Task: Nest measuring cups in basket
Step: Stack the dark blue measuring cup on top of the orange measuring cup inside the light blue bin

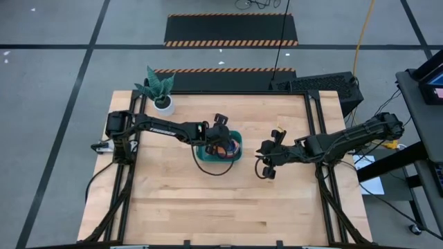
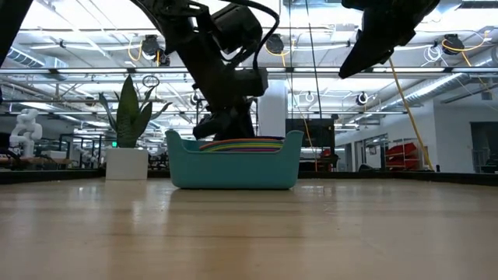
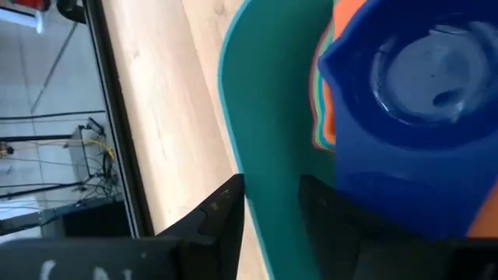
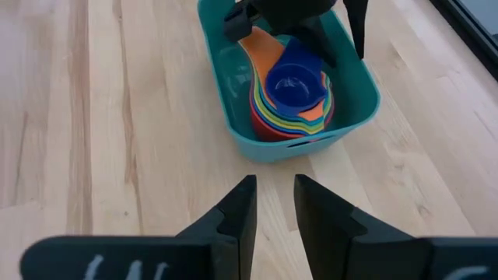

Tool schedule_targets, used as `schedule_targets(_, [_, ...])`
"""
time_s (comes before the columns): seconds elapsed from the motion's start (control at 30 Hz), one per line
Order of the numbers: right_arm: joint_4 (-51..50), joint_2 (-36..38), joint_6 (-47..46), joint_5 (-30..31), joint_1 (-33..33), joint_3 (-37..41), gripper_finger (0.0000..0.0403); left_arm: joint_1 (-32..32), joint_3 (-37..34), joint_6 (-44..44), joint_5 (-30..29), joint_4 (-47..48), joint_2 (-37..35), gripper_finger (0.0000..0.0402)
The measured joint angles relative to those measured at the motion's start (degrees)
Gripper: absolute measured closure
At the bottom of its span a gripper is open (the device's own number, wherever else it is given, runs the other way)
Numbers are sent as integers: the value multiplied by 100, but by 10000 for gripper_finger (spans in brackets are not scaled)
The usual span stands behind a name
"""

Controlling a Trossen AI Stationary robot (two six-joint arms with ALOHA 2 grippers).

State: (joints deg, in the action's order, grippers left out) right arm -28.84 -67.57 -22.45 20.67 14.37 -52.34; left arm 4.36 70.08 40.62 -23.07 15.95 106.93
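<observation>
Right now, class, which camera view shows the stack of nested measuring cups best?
The right wrist view: the stack of measuring cups shows whole from above in the teal basket, dark blue cup on top. The left wrist view crops it to the blue cup, the low view shows only coloured rims above the basket wall, and the high view shows it partly hidden by the left arm.

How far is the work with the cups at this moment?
Done: the measuring cups sit stacked inside the basket, dark blue one on top. In hand: nothing clearly; the left tool hangs over the basket, and the right tool waits beside it, empty. Left: no loose cup shows on the table.
</observation>
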Motion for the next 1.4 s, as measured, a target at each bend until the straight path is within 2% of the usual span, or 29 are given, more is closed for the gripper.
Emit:
schedule_targets(0.33, [-13, 0, -1, -2, 0, 0, 323, -182, -12, -391, 188, 416, -416, 277])
schedule_targets(0.53, [-8, 0, -2, -5, 0, 2, 323, -201, -2, -446, 81, 37, -529, 277])
schedule_targets(0.93, [-13, 0, -40, -7, 0, 2, 323, -21, -20, -56, 55, 39, -399, 277])
schedule_targets(1.13, [-16, 0, -45, -7, 0, 2, 323, -19, -24, 211, 253, 172, -339, 279])
schedule_targets(1.23, [-14, 0, -44, -12, 0, 2, 323, -47, -22, 301, 255, 190, -341, 296])
schedule_targets(1.4, [-16, 0, -45, -74, 0, 2, 323, -48, -22, 375, 263, 265, -341, 350])
